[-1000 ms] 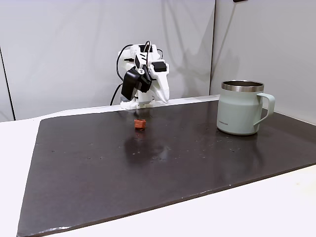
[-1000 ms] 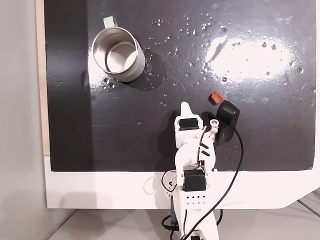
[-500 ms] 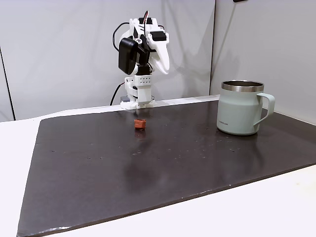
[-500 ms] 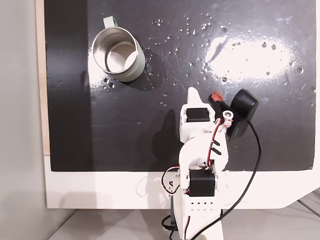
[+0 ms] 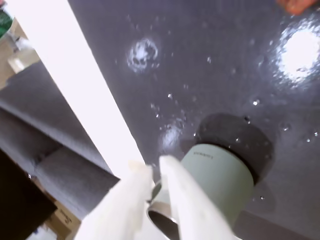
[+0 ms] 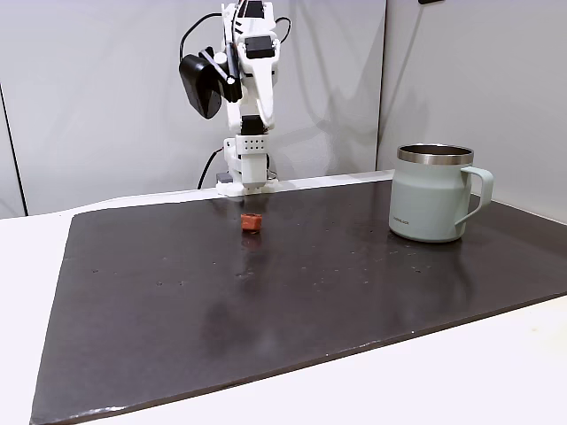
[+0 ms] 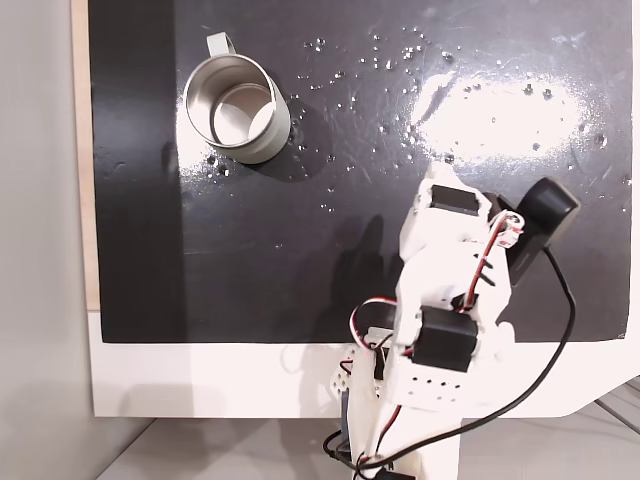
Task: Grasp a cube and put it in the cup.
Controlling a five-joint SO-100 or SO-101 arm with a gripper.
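We see the arm [image 6: 244, 62] reared up tall over its base at the far edge of the dark mat [image 6: 266, 301], well above the table surface. In the wrist view the gripper [image 5: 152, 170] shows its two white fingers [image 5: 187, 205] lying nearly together, with only a thin gap between the tips and nothing between them.

The cube [image 6: 252, 222] sits alone on the mat in a fixed view, a short way in front of the arm's base and well apart from the cup [image 6: 434, 192]. In the wrist view a blurred orange patch at the top right corner may be the cube [image 5: 298, 5], though we cannot tell for sure.

The cup stands upright toward the right side of the mat in that fixed view, its handle pointing right. From above, its steel interior [image 7: 235, 108] looks empty. We notice small printed lettering low on the cup's wall [image 5: 202, 156], too small and blurred to read.
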